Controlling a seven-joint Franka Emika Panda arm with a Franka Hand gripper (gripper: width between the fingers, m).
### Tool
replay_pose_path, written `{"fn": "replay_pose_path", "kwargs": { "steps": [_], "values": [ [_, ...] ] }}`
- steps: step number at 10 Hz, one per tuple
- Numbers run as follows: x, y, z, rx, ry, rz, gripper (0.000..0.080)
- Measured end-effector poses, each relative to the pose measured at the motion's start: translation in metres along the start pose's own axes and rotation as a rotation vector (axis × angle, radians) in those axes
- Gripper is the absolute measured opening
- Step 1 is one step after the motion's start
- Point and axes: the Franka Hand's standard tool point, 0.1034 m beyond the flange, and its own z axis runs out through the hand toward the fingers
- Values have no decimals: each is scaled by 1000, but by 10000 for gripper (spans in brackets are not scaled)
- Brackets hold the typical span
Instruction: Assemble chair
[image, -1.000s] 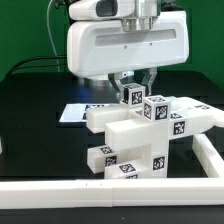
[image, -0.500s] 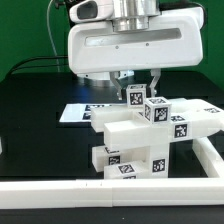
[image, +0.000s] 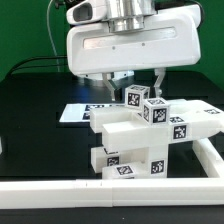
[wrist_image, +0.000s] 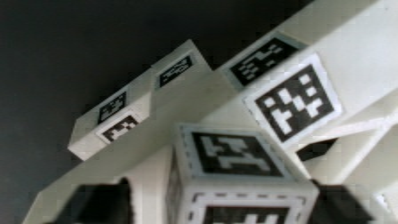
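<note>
The chair (image: 130, 135) is a stack of glossy white tagged pieces at the middle of the table: a long slab across, blocks under it, and two small cube-like pieces (image: 156, 109) on top. My gripper (image: 141, 90) hangs straight over the back cube, open, with a finger on either side of it. In the wrist view the gripper (wrist_image: 228, 205) straddles a tagged cube (wrist_image: 231, 150). The dark fingers (wrist_image: 98, 203) stand at its sides with a gap showing only on the left. The long slab (wrist_image: 302, 95) runs beyond it.
The marker board (image: 75, 110) lies flat on the black table behind the chair at the exterior view's left. A long white border rail (image: 100, 195) runs along the front and turns up the right side (image: 212, 158), close to the chair's base.
The gripper's fingers have spread wider around the back top cube and the gripper body has shifted slightly sideways. The chair pieces have shifted slightly.
</note>
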Motion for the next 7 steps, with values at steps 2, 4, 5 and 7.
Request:
{"fn": "replay_pose_path", "kwargs": {
  "steps": [2, 4, 5, 7],
  "values": [
    [-1, -6, -2, -15, -28, -168, 635],
    [1, -16, -7, -49, -73, -485, 645],
    [0, -17, -7, -60, -77, -603, 649],
    [2, 0, -9, -29, -28, -633, 649]
  ]
}}
